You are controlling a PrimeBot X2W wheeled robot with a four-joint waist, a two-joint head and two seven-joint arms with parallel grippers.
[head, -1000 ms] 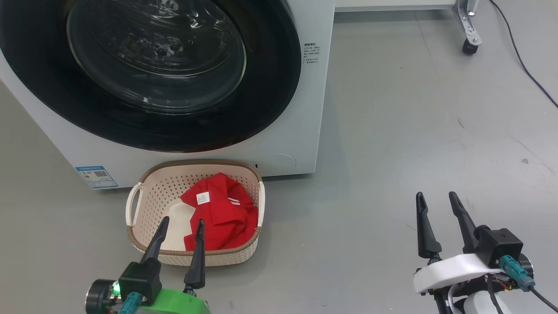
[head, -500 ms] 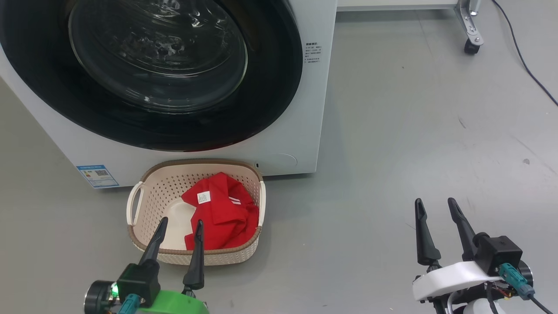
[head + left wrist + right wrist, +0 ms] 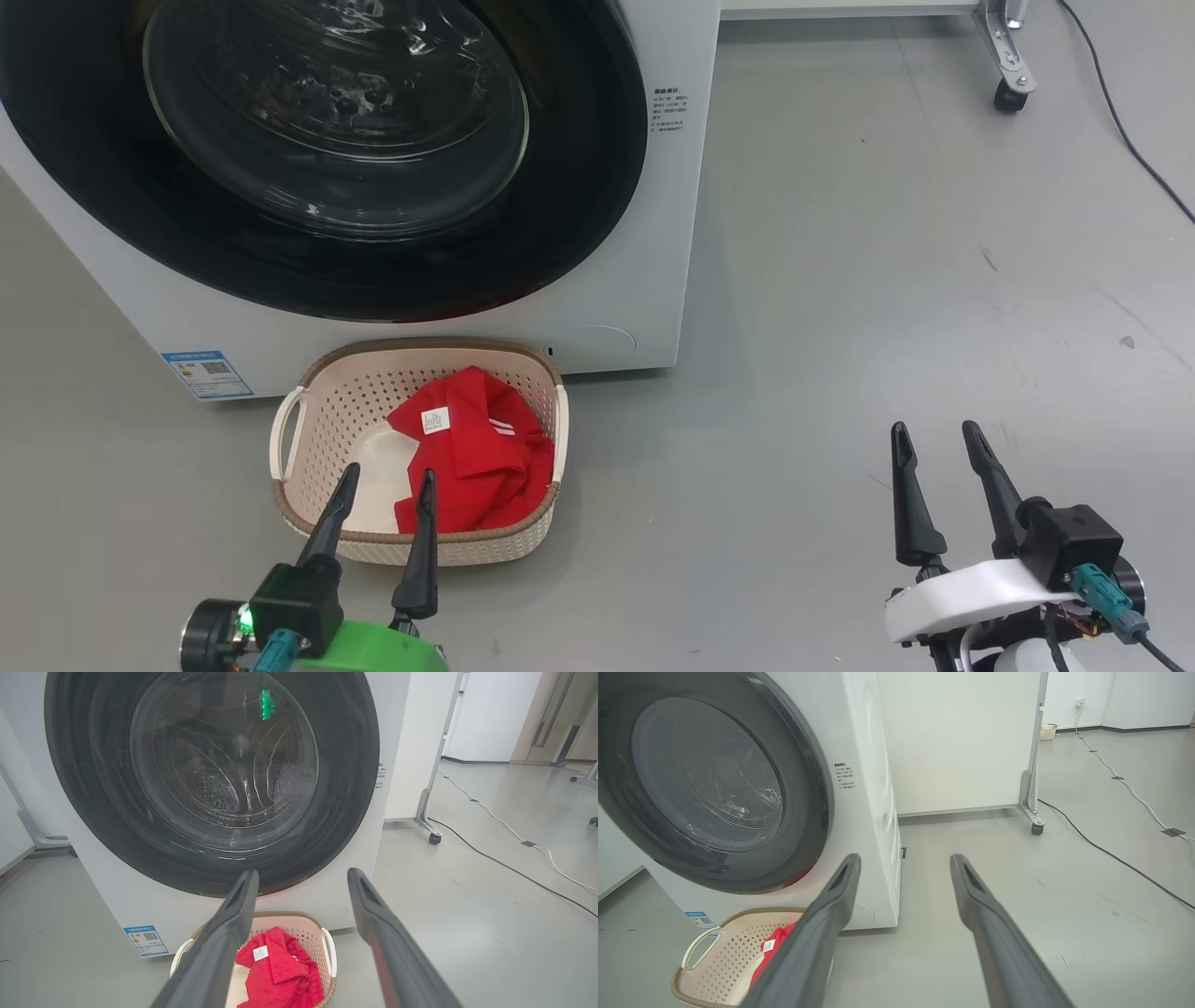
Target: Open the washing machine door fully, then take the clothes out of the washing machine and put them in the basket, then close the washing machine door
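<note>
Both tools are held empty with jaws spread apart: the left tool (image 3: 390, 471) is poised by the near side of the basket (image 3: 420, 347), the right tool (image 3: 934, 427) above the floor (image 3: 840, 280), well to its side. The clothes (image 3: 476, 457) are piled in that basket, which is set just before the washing machine (image 3: 667, 233); the washing machine door (image 3: 583, 187) is seen shut.

Grey floor (image 3: 887, 233), white wheeled partition (image 3: 962, 737), cables (image 3: 1111, 858)

The washing machine door (image 3: 336, 121) runs off the top edge; the blue label (image 3: 206, 374) is too small to read. The left claw (image 3: 390, 472) hides part of the basket (image 3: 495, 539).
</note>
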